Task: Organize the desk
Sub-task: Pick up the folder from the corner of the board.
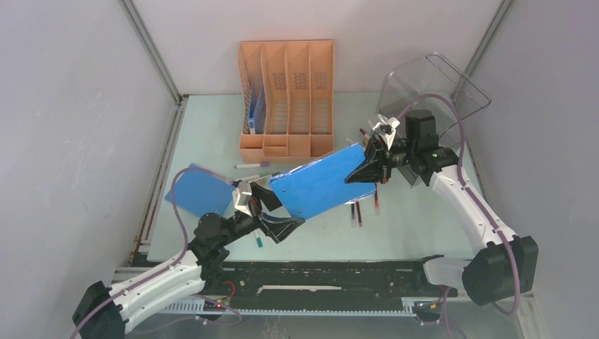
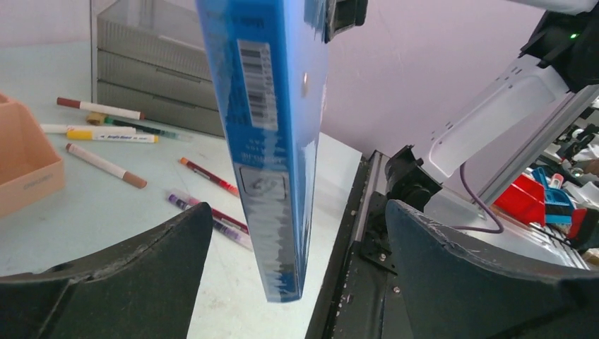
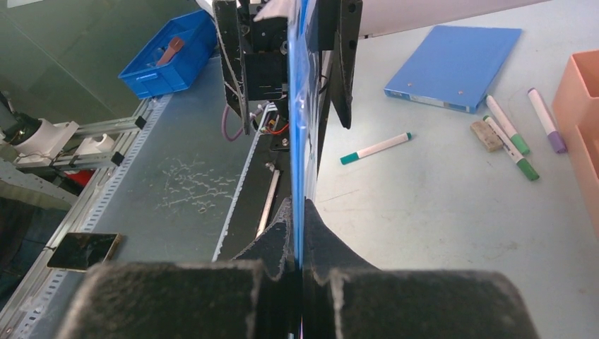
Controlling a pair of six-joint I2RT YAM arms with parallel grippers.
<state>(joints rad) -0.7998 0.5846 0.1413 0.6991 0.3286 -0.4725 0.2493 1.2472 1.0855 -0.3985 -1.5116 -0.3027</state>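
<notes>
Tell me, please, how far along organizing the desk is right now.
Early. Done: something blue stands in the leftmost slot of the orange file rack. In hand: the right gripper is shut on a blue folder held above the desk, and the left gripper stands open astride it. Left: a second blue folder lies flat, and markers lie scattered.

We see a pale green tabletop (image 1: 212,120) carrying an orange file rack (image 1: 286,99) at the back, a clear bin (image 1: 431,85) far right, a flat blue folder (image 1: 198,192) and scattered markers (image 1: 252,165).
</notes>
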